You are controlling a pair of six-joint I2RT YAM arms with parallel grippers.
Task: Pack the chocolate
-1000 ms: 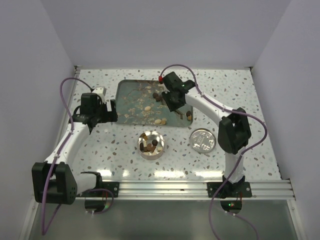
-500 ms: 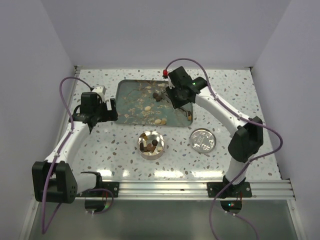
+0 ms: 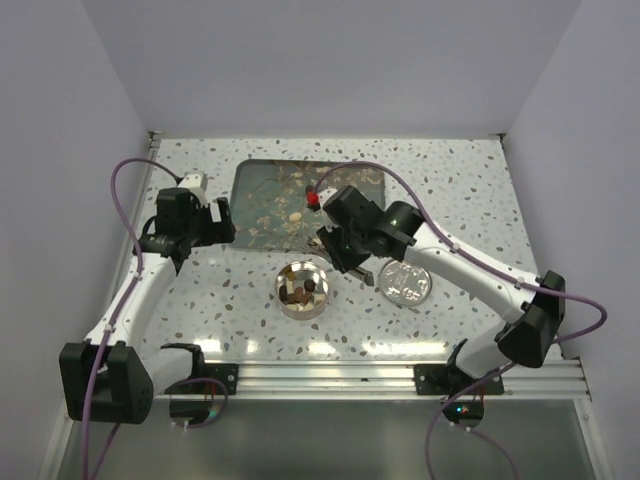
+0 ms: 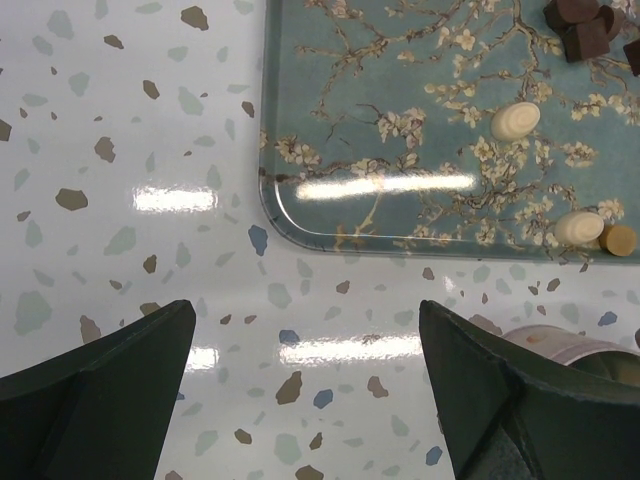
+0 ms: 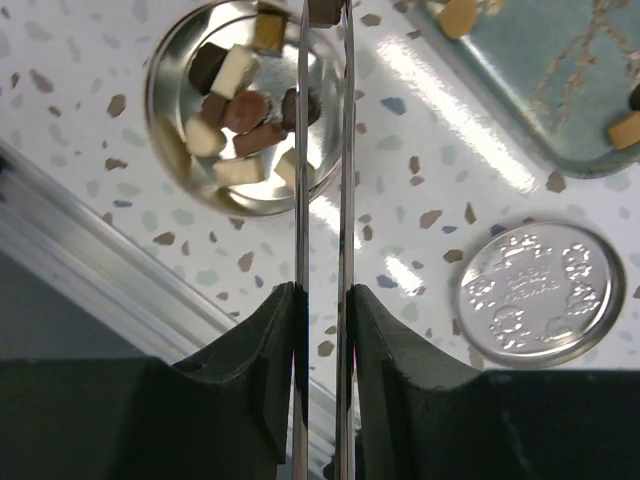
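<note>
Desk (image 3: 470,180): a speckled white surface is carrying everything.
Tray (image 3: 262,190): a teal, blossom-printed tray is lying in the upper middle of the overhead view.
Right tool (image 5: 323,15): its long thin fingers are closing almost together on a small brown piece (image 5: 322,8), which is showing at the top edge of the wrist view. The tips are hanging above the upper right rim of the tin.
Left tool (image 4: 305,395): it is gaping wide, gripping nothing, and hovering over bare desk just below the tray's lower left corner.
Tin (image 5: 152,100): a round metal tin is sitting in the upper left of the right wrist view, just below the tray.
Lid (image 5: 535,295): the embossed lid is lying flat at lower right, apart from the tin.
Chocolate (image 5: 240,110): a mix of dark, tan and cream pieces is piling up inside the tin. More pieces, including a cream oval (image 4: 515,120), are waiting on the tray.
Doing this step well: it looks like a drop-off. The held piece is sitting near the rim, so the tips are likely needing to shift toward the tin's middle, come down low and part only slightly, so the piece is not bouncing out.
</note>
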